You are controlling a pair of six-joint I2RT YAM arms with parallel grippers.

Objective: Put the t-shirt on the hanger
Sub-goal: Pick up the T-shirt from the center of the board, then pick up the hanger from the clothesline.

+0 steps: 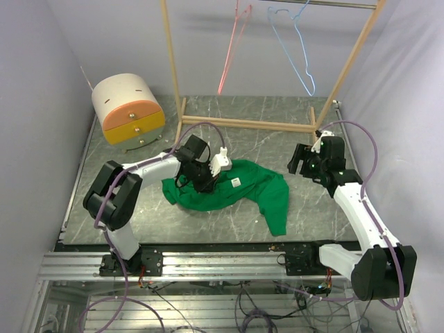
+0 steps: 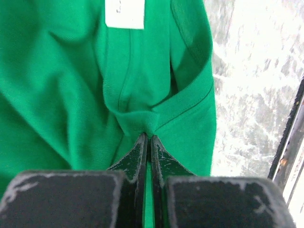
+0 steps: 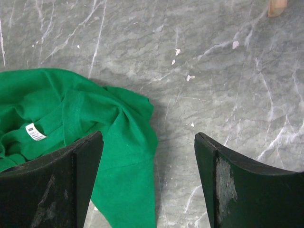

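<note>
The bright green t-shirt (image 1: 243,191) lies crumpled on the table's middle, its white neck label (image 1: 236,182) facing up. My left gripper (image 1: 206,182) is shut on a fold of the t-shirt (image 2: 147,114) at its neck edge, just below the label (image 2: 124,13). My right gripper (image 1: 300,164) is open and empty, above the table to the right of the shirt; its wrist view shows the shirt (image 3: 95,123) at lower left. The light blue wire hanger (image 1: 295,48) hangs from the rack's top bar at the back.
A wooden garment rack (image 1: 243,123) stands at the back with a pink-red wire hanger (image 1: 232,48) on it. A round cream and orange drawer box (image 1: 128,107) sits at the back left. Grey walls close both sides. The table is marbled grey (image 1: 305,215).
</note>
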